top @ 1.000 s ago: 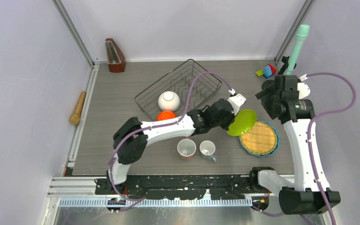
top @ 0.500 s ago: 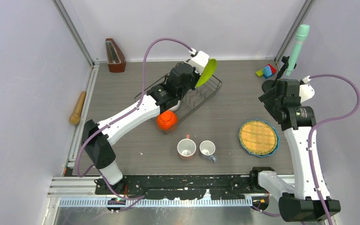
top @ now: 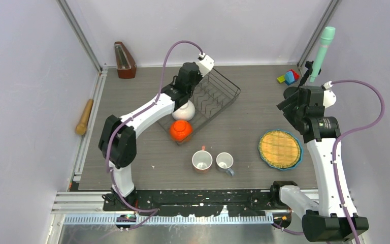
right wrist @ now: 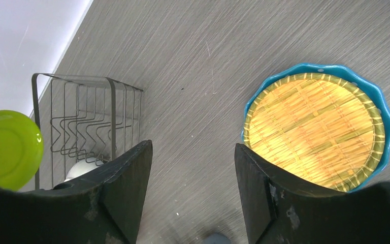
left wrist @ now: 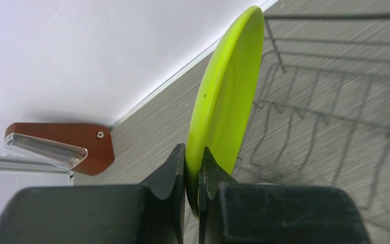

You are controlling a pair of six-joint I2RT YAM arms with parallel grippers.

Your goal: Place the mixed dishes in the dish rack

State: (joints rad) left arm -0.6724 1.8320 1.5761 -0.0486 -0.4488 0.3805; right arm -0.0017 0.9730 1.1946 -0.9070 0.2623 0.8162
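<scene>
Left wrist view: my left claw (left wrist: 193, 155) pinches the stiff, probably slippery lime-green plate (left wrist: 228, 96) by its rim.

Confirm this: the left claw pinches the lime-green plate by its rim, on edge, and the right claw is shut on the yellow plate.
Wrong on the right claw: it is open and holds nothing. The right wrist view shows it spread wide, with the yellow plate lying untouched on the blue plate. The left claw does pinch the lime-green plate by its rim, on edge.
</scene>
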